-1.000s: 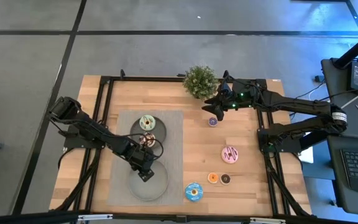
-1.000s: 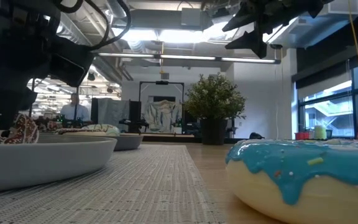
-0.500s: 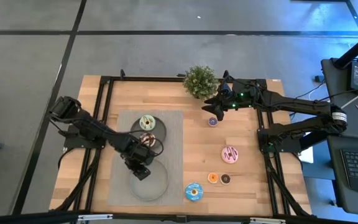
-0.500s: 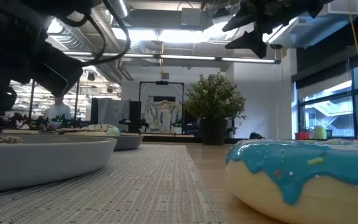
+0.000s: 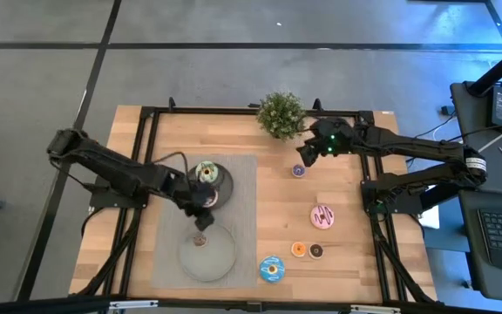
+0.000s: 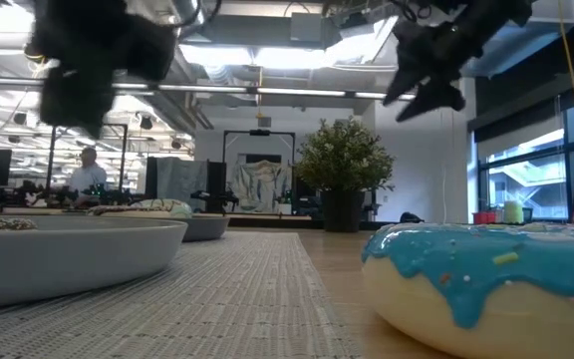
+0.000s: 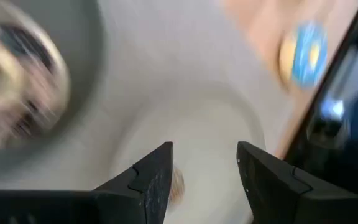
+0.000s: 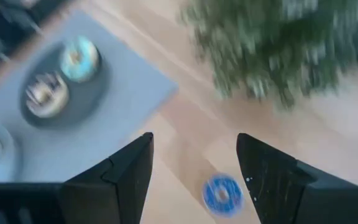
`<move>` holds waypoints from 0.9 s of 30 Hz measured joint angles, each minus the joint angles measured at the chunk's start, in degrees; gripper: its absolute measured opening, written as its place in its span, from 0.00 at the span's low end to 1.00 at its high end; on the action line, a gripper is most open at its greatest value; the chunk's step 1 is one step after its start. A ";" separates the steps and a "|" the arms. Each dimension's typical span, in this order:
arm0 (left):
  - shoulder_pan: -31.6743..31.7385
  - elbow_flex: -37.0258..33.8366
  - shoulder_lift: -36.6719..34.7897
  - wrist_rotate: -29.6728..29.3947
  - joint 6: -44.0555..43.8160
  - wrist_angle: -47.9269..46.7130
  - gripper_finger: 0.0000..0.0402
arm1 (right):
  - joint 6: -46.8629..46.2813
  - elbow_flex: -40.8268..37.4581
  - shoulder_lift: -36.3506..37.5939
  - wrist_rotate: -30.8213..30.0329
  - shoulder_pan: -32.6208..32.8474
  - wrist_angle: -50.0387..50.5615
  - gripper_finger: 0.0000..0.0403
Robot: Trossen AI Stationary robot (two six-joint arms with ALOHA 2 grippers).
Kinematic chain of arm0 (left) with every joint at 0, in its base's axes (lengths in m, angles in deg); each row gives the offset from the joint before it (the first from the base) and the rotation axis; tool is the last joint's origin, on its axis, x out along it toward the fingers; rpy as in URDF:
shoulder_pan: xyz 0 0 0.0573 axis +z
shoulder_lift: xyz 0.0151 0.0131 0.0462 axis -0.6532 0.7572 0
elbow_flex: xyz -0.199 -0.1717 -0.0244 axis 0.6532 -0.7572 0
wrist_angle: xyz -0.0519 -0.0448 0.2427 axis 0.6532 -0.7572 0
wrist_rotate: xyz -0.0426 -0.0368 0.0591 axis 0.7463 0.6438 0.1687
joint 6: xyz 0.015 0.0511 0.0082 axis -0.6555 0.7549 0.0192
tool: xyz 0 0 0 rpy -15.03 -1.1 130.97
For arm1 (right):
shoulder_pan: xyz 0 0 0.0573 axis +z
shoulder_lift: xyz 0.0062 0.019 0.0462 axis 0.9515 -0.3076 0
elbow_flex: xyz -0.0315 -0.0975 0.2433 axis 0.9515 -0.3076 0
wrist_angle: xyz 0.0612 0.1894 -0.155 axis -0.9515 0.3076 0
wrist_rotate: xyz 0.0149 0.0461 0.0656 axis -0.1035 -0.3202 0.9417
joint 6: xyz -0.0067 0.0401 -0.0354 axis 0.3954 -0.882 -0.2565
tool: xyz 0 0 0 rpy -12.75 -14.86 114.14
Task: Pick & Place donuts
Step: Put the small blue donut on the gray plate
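Left gripper (image 5: 200,212) hovers between two grey plates (image 5: 219,258) — jaws parted, empty; right gripper (image 5: 304,155), open-jawed, hangs over the purple donut (image 5: 298,171).

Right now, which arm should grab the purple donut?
The right. Its open gripper hovers beside the purple donut, near the plant. The left gripper is empty but across the table, over the plates.

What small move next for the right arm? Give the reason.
Probably lower the right gripper onto the purple donut. Its fingers are open just above and beside that donut, which lies alone on the bare wood, while the left gripper hangs open over the plates.
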 joint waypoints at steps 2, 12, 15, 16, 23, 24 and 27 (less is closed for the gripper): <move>1.11 0.00 -2.21 -7.43 0.58 0.03 0.43 | -2.06 0.00 -0.20 -1.25 0.04 3.87 0.58; 6.70 0.02 -6.43 -26.62 9.63 12.10 0.44 | -0.24 -0.04 -12.19 -3.85 -1.92 8.57 0.58; 7.96 0.04 -6.41 -24.04 11.91 13.97 0.44 | 0.12 -0.04 -17.54 0.36 -2.94 8.55 0.58; 8.29 0.04 -6.39 -23.10 12.22 14.43 0.43 | 0.41 -0.04 -19.27 1.10 -3.14 8.57 0.58; 8.82 0.04 -6.39 -21.95 12.83 14.52 0.44 | 3.16 -0.04 -27.53 3.58 -3.17 6.42 0.58; 8.82 0.04 -6.39 -21.95 13.09 14.51 0.44 | 3.18 -0.04 -28.23 3.66 -3.17 6.28 0.58; 8.80 0.04 -6.39 -22.03 13.19 14.53 0.43 | 3.26 -0.04 -30.02 3.66 -3.17 6.04 0.58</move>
